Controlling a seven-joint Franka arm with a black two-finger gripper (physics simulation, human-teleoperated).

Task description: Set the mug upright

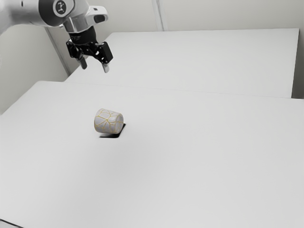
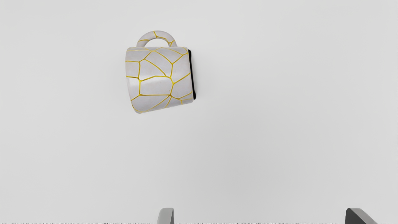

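Observation:
High above the table, my gripper [image 1: 94,68] hangs open with nothing held, up and toward the exterior view's left from the mug [image 1: 108,121]. The mug is white with gold crack-like lines and lies on its side on the table, a dark patch beneath it. From the wrist view, the mug [image 2: 158,79] rests apart from the gripper [image 2: 259,216], whose two fingertips stand wide apart. Its curved handle [image 2: 160,33] sticks out along the side farther from the fingers. The inside of the mug is hidden.
The white table [image 1: 190,161] extends widely around the mug. Behind it is another white surface [image 1: 199,61], with pale walls farther back. A thin dark line crosses the corner at the exterior view's lower left.

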